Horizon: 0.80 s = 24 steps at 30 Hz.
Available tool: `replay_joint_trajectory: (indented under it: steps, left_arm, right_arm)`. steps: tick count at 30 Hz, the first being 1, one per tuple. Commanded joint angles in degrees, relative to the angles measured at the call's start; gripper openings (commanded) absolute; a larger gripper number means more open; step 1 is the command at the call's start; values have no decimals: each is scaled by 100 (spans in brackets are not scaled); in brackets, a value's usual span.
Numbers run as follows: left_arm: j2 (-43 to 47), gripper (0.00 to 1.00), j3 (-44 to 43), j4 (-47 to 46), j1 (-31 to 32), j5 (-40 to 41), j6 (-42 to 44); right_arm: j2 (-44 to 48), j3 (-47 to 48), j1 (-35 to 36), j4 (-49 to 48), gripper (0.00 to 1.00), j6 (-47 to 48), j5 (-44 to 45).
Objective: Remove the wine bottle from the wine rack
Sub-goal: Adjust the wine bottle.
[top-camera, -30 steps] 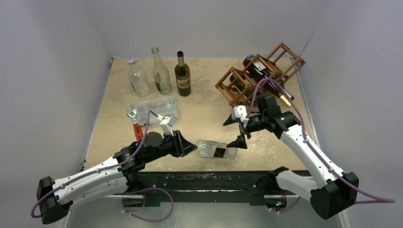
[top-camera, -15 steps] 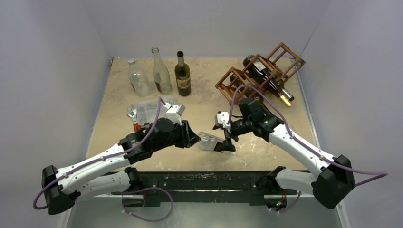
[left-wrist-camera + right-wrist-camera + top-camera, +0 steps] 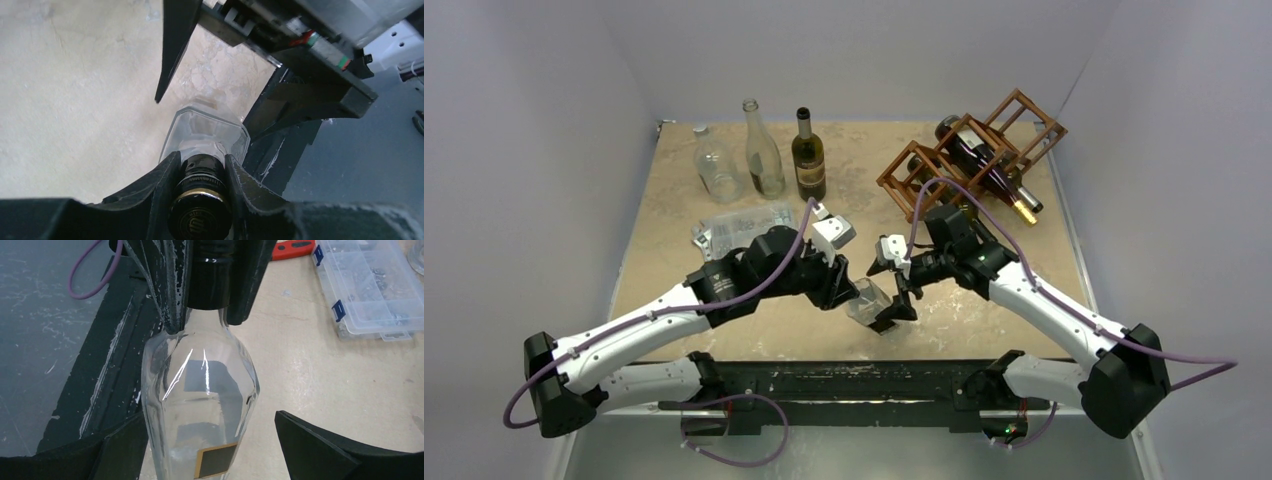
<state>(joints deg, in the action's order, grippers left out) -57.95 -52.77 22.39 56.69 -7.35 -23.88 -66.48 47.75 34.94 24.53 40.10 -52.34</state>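
Observation:
The reddish-brown wine rack stands at the back right with a dark wine bottle lying in its cells, gold-capped neck pointing right. Neither gripper is at the rack. A clear glass bottle with a black cap is near the table's front. My left gripper is shut on its black cap and neck and holds it tilted, neck up. My right gripper is open and straddles the bottle's body; there is a gap at its right finger.
Three upright bottles stand at the back: a squat clear one, a tall clear one and a dark green one. A clear plastic compartment box lies left of centre, with an orange tool beside it. The black front rail is close below the grippers.
The left gripper moved right and up with the clear bottle's neck, tilting the bottle up from lying flat. The right gripper moved left and now straddles the bottle's body.

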Motion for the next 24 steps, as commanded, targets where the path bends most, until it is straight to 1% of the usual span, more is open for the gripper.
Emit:
replay_joint_trajectory:
  steps: [1, 6, 11, 14, 15, 16, 18, 19, 21, 22, 23, 24]
  left_arm:
    - [-92, 0, -1015, -729, -12, -753, 1071]
    - [-395, 0, -1415, -667, -16, -995, 1425]
    - [-543, 0, -1469, -838, -13, -1073, 1491]
    - [-598, 0, -1426, -1000, -13, -1083, 1453]
    - [-607, 0, -1402, -1071, -14, -1089, 1429]
    - [-604, 0, -1372, -1137, -15, -1085, 1392]
    - [-589, 0, -1280, -1295, -17, -1020, 1290]
    - [-568, 2, -1218, -1404, -17, -1022, 1213]
    - [-512, 17, -1039, -1679, -17, -974, 1008]
    - [-464, 27, -913, -1858, -16, -970, 898]
    - [-428, 40, -784, -2091, -15, -976, 771]
    - [-376, 49, -653, -2348, -15, -971, 646]
  right_arm:
    - [-105, -63, -21, -200, 99, -93, -341]
    - [-205, -11, -77, -262, 98, -259, -852]
    - [-174, 1, -267, -510, 87, -577, -1125]
    - [-136, -30, -326, -807, 73, -867, -1048]
    - [-125, -43, -348, -895, 66, -976, -1035]
    - [-120, -39, -386, -939, 57, -1032, -1021]
    - [-120, -24, -442, -992, 42, -1131, -994]
    - [-120, -21, -489, -1033, 37, -1192, -996]
    - [-112, -25, -561, -1080, 26, -1280, -1018]
    - [-111, -24, -599, -1101, 21, -1323, -1042]
    - [-104, -20, -646, -1108, 17, -1359, -1049]
    - [-88, -26, -705, -1127, 14, -1417, -1061]
